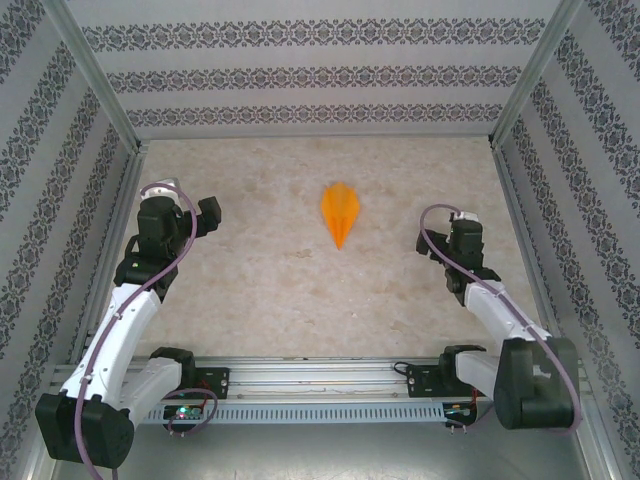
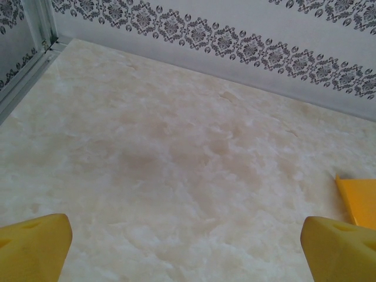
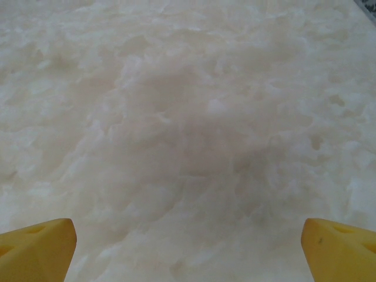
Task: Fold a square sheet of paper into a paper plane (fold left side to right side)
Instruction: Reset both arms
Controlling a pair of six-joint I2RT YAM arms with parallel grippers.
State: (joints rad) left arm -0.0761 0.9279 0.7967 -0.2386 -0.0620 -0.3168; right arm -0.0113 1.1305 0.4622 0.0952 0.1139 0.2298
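Hanging spread and empty, my left gripper and right gripper are well apart from the paper plane, which lies on the table between them. Folding looks about done, I reckon; any last crease means reaching inward. My left camera cuts it off at one orange corner; creases perhaps too small to judge.

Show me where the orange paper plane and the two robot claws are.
paper plane (image 1: 340,213): overhead view, middle of its folded body.
left claw (image 2: 187,249): left wrist view, gap between its open yellow fingertips.
right claw (image 3: 188,249): right wrist view, gap between its open yellow fingertips.
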